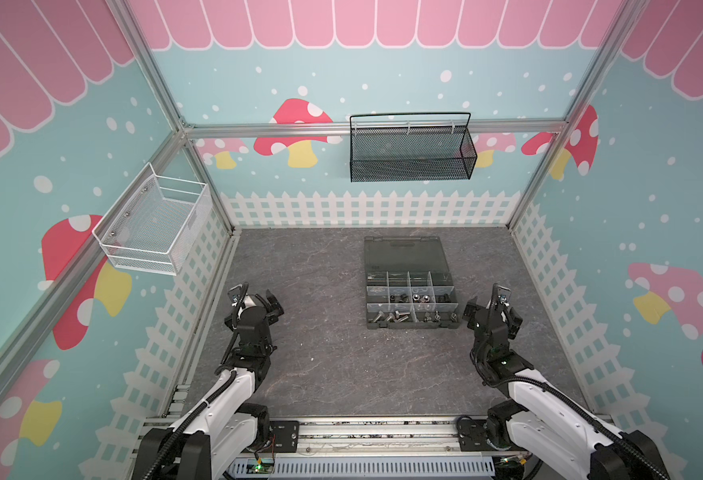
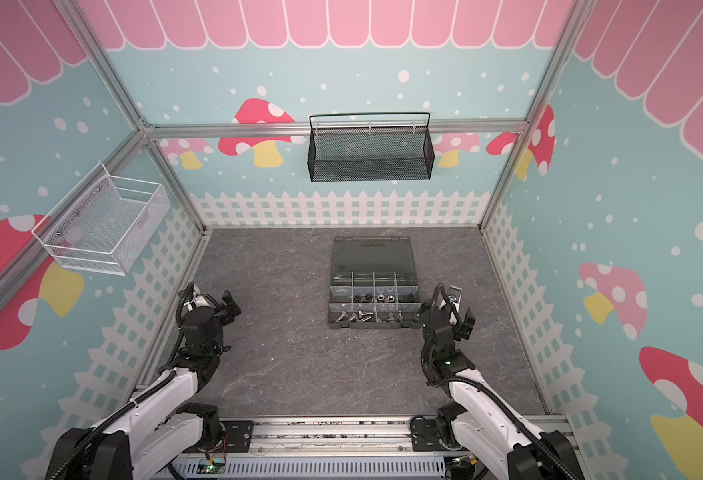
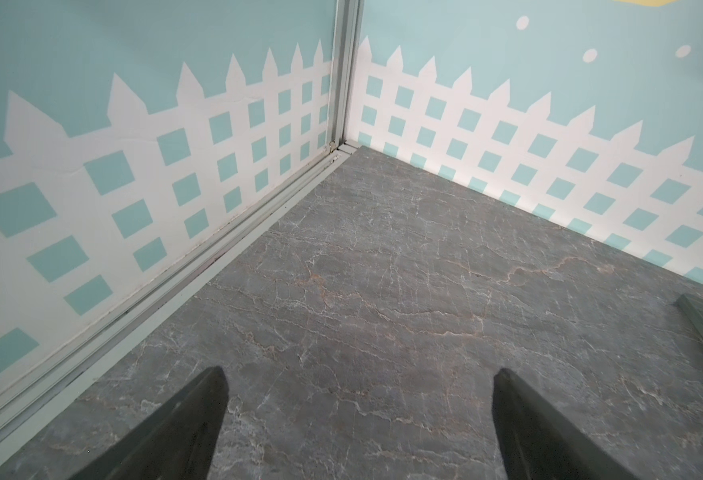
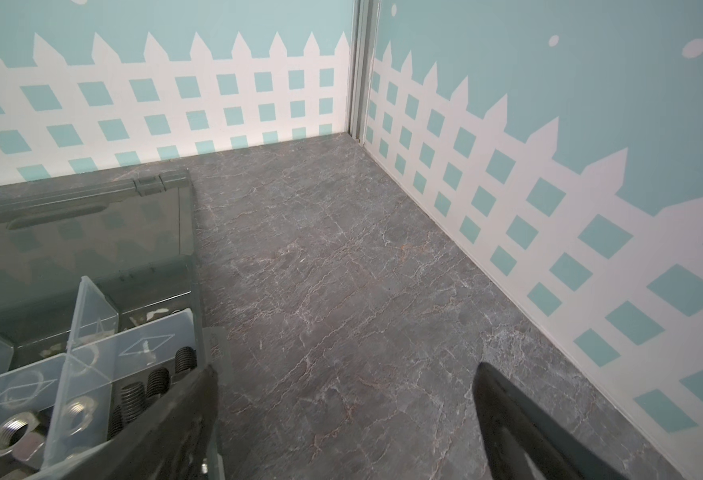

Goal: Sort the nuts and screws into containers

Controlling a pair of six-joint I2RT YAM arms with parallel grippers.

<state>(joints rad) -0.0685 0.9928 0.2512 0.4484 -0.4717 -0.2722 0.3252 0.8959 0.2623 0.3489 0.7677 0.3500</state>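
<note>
Left tool (image 3: 358,376) and right tool (image 4: 345,368) both wide and empty; box (image 1: 405,254) open on the table (image 1: 320,357).
The box sits right of centre, and its containers (image 1: 410,299) hold the screws (image 1: 391,318) and nuts (image 4: 8,434) in separate cells. The left tool hovers over bare table near the left wall, well apart from the box. The right tool hangs just beside the box's right edge, one finger next to the cell of black screws.

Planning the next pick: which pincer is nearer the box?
Right. The right pincer, open, sits just beside the right edge of the box; the left pincer, also open, is far off to its left.
</note>
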